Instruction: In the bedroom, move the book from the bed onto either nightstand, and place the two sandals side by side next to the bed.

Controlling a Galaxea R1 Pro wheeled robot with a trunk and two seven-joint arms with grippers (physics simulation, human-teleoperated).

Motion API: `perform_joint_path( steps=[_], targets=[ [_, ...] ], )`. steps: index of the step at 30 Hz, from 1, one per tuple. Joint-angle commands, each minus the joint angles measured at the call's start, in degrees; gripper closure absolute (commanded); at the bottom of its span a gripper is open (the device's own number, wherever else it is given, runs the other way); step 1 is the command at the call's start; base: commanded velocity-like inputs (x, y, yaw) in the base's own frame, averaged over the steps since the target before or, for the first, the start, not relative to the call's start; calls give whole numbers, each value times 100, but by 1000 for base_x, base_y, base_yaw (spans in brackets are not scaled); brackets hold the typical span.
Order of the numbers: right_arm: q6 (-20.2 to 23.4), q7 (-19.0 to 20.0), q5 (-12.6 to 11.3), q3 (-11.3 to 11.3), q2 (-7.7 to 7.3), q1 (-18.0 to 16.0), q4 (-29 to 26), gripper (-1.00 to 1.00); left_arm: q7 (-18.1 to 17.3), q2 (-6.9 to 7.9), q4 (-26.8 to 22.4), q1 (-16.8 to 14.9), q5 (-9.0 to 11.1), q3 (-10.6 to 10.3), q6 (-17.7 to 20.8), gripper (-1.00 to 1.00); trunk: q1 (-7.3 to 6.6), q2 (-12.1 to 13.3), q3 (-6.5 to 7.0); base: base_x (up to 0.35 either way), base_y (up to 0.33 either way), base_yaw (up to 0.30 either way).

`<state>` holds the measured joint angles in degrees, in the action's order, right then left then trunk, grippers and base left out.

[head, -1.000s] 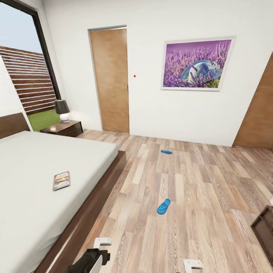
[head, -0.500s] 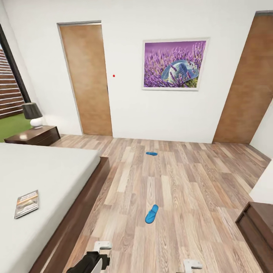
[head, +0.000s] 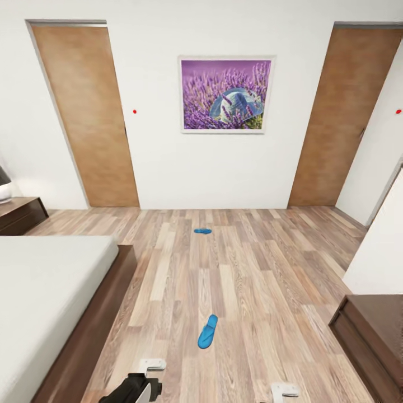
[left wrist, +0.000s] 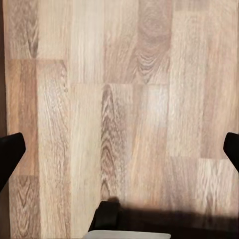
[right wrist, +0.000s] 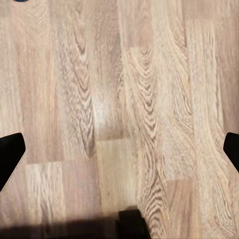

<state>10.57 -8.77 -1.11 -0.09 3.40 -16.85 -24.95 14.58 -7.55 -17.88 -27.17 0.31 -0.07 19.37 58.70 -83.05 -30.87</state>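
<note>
head view – two sandals (head: pixel 207 331) (head: pixel 202 230) apart; wrist views – both fingers (left wrist: pixel 11 154) (right wrist: pixel 11 152) spread over floor (left wrist: pixel 124 99).

No readable text, labels, brands, numbers or signs appear anywhere. The framed picture (head: pixel 225 94) on the white wall shows lavender flowers with no lettering, and the two brown doors, the wood floor and the blue sandals carry no writing.

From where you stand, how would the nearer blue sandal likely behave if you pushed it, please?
The nearer sandal lies flat and thin on the smooth plank floor, so it would probably slide, not roll or tip. It looks light.
</note>
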Motion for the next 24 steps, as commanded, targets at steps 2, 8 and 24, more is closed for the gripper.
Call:
perform_joint_path(
  steps=[2,8,24],
  targets=[
    [32,-20,-12,0,3,-2,-10,-100,18,0,-14,1,4,-1,33,-100,3,-3,-6,286,110,-286],
    [32,-20,-12,0,3,-2,-10,-100,18,0,-13,1,4,-1,30,-100,3,-3,-6,100,40,-286],
    [32,-20,-12,1,3,-2,-10,-100,18,1,-13,1,0,-1,24,-100,3,-3,-6,92,12,-286]
  ],
)
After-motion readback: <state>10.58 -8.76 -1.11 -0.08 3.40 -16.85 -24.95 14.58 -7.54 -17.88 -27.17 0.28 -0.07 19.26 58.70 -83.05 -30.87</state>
